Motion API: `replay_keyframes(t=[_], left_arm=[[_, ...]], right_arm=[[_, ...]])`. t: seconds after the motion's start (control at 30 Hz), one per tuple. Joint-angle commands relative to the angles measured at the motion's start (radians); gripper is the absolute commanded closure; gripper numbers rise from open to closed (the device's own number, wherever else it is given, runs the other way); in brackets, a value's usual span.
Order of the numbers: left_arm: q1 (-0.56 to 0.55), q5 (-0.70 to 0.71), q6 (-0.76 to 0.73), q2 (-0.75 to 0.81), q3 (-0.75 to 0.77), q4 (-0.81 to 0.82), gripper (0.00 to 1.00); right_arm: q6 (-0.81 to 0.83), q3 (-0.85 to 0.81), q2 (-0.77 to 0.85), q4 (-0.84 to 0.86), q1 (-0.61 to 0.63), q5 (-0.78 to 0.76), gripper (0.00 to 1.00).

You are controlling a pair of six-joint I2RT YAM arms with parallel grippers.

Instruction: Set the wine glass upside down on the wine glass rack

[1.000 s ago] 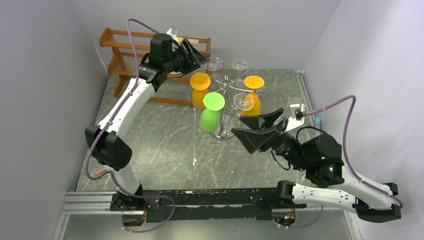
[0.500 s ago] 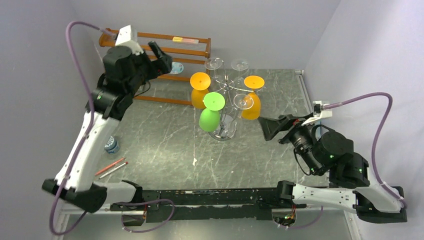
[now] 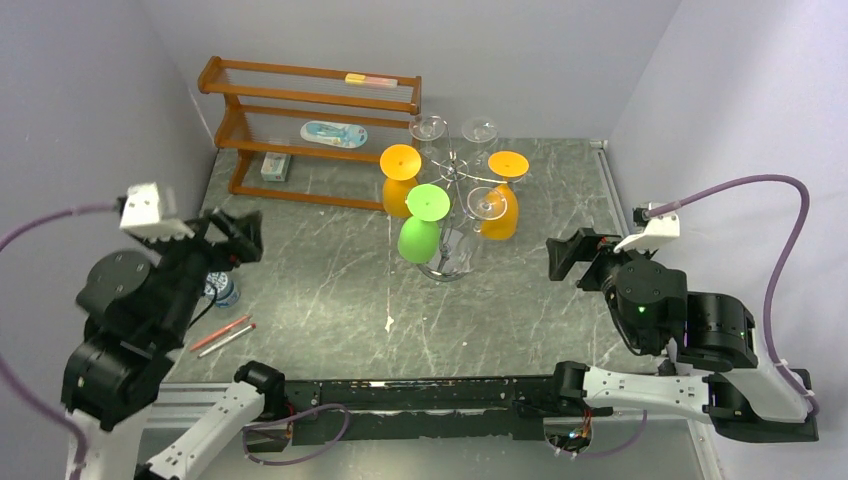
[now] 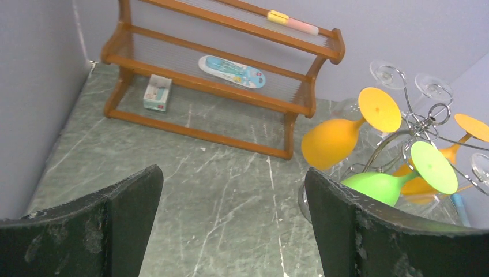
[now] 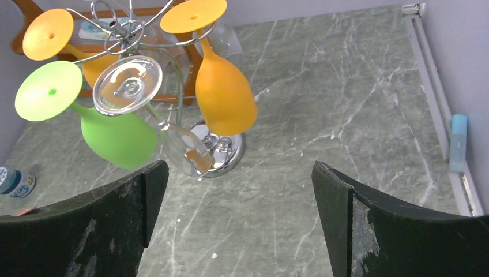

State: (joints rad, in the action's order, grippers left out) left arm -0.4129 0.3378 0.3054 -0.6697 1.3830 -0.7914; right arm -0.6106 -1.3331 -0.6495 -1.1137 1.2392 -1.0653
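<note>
The chrome wine glass rack (image 3: 452, 172) stands at the middle back on its round mirror base (image 5: 226, 154). Hanging upside down from its arms are two orange glasses (image 3: 400, 182) (image 3: 503, 200), a green glass (image 3: 420, 228) and clear wine glasses (image 3: 487, 204) (image 3: 428, 127) (image 3: 480, 128). In the right wrist view a clear glass (image 5: 173, 138) hangs between the green glass (image 5: 112, 135) and an orange glass (image 5: 225, 98). My left gripper (image 3: 232, 238) (image 4: 230, 231) is open and empty at the near left. My right gripper (image 3: 572, 258) (image 5: 239, 231) is open and empty, right of the rack.
A brown wooden shelf rack (image 3: 310, 110) at the back left holds a blue packet (image 3: 333, 133), a small box (image 3: 274, 166) and a yellow-pink item (image 3: 370, 79). A small bottle (image 3: 222, 290) and two pens (image 3: 225, 335) lie near left. A blue object (image 5: 458, 141) lies by the right rail.
My left arm has pulled back from the wooden shelf to the near left. My right arm has drawn back from the rack toward the right. Both grippers stay open.
</note>
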Motion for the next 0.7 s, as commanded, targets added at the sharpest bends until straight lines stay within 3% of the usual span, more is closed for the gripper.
replay_keyframes(t=[0.0, 0.27, 0.67], left_arm=[[0.008, 0.07, -0.044, 0.119, -0.067, -0.086, 0.03], [0.008, 0.048, -0.092, 0.237, -0.05, -0.175, 0.03], [0.01, 0.083, -0.097, 0.245, -0.033, -0.213, 0.04]], right_arm=[[0.028, -0.026, 0.02, -0.009, 0.002, -0.039, 0.0], [0.15, -0.002, 0.103, 0.121, 0.003, 0.0, 0.0], [0.16, 0.014, 0.093, 0.127, 0.003, -0.007, 0.0]])
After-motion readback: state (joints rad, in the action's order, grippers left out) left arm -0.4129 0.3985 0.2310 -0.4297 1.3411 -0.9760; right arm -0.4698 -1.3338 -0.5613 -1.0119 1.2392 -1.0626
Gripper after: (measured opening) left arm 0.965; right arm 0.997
